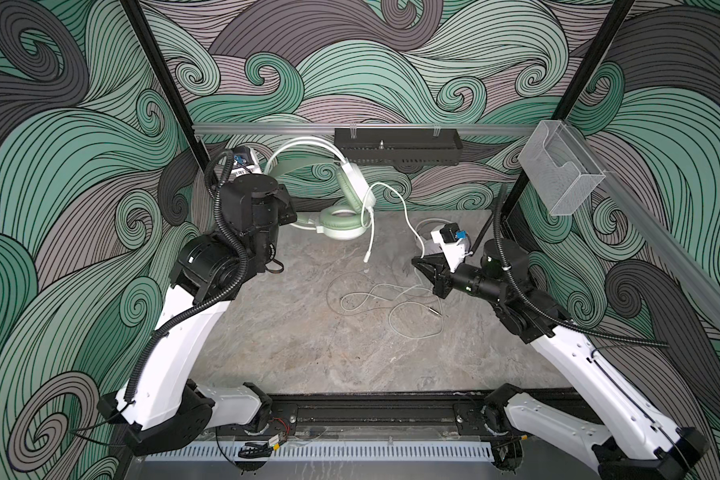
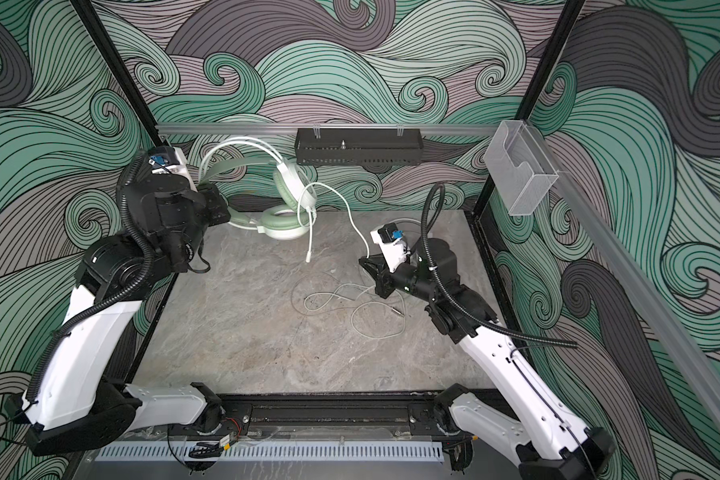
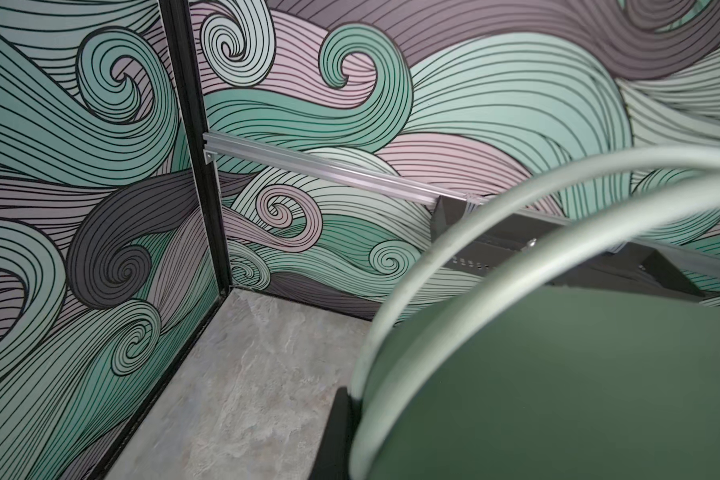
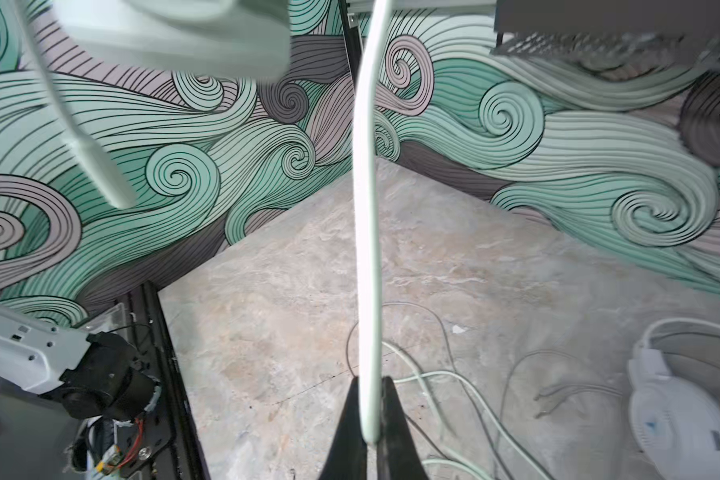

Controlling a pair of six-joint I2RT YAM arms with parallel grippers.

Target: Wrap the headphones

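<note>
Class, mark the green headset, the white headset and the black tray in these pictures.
green headset (image 1: pixel 340 229), in a top view, lower ear cushion.
white headset (image 4: pixel 682 409), right wrist view, earcup shell.
black tray (image 1: pixel 395 159), in a top view, front wall.

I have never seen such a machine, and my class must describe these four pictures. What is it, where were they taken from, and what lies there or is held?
It is a robot with two arms, each ending in a two-fingered gripper. Two pictures look down on the whole scene; two come from cameras on the wrists. The left gripper is shut on the mint green headset, by its headband. The right gripper is shut on that headset's thick cable. On the grey table lie loose thin cables and a white headset.
</note>
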